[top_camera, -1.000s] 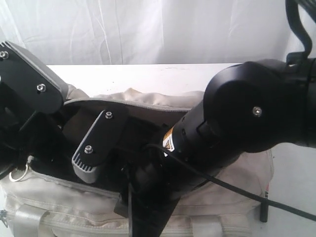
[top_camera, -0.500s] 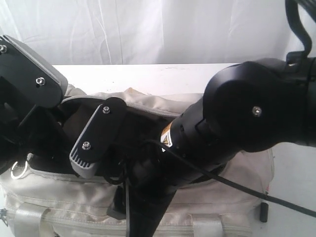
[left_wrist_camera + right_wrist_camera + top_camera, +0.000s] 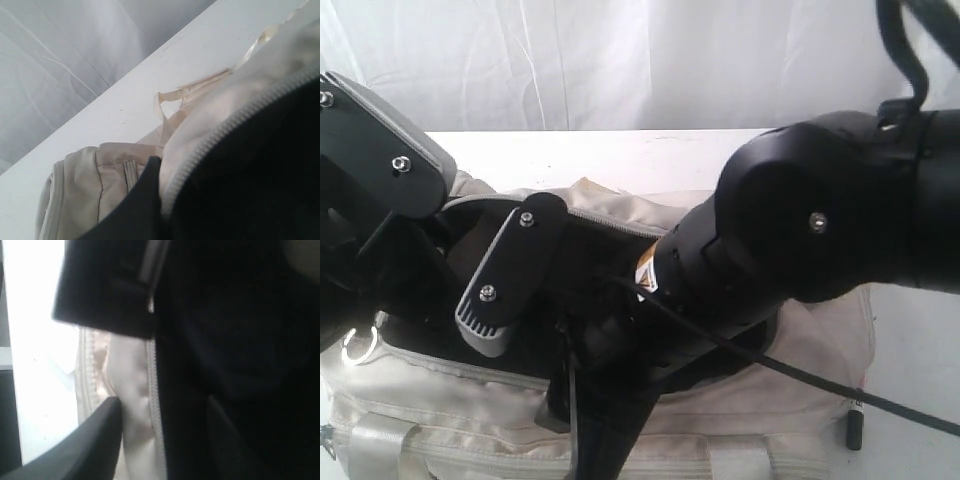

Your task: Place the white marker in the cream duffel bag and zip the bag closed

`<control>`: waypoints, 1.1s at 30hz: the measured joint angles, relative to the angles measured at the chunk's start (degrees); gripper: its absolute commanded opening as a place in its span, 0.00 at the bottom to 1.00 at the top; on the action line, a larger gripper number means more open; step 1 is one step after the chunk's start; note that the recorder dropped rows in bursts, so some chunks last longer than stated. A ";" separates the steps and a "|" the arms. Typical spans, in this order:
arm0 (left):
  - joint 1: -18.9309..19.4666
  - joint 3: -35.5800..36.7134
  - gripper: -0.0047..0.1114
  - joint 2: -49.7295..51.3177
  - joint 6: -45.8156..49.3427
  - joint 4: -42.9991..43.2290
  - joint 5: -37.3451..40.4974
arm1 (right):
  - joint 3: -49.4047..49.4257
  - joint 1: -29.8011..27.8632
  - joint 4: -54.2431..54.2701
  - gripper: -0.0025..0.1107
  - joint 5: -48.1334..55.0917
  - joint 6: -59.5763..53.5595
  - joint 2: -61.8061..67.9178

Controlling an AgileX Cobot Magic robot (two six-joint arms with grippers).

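The cream duffel bag lies on a white table with its top opening gaping and its dark lining showing. Both arms work at that opening. The left gripper sits at the bag's far rim, near the end with a metal ring. Its jaws are pinched together on the rim, and its wrist view shows a dark finger pressed against the cream fabric where the grey zipper runs off along the edge. A pale webbing handle lies slack on the table just beyond that rim. The right arm slants down over the middle of the bag and into the opening, with a black cable running across in front of it. The right gripper is down inside the mouth, one finger next to the near zipper, but the other side is lost in darkness, so how wide the jaws stand cannot be told, nor whether anything is between them. The white marker lies on the table by the bag's end on the right arm's side, its dark cap showing.
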 measured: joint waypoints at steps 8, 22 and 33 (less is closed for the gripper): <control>0.00 -0.10 0.04 0.00 0.00 -0.21 -0.10 | 0.00 0.00 2.97 0.26 -0.13 -2.53 3.24; 5.28 -4.92 0.04 0.00 0.31 6.13 2.39 | -0.45 0.00 11.42 0.09 5.42 -3.84 1.76; 27.59 -17.14 0.04 6.87 0.09 9.49 26.95 | -0.45 3.57 12.03 0.09 6.12 -4.60 1.56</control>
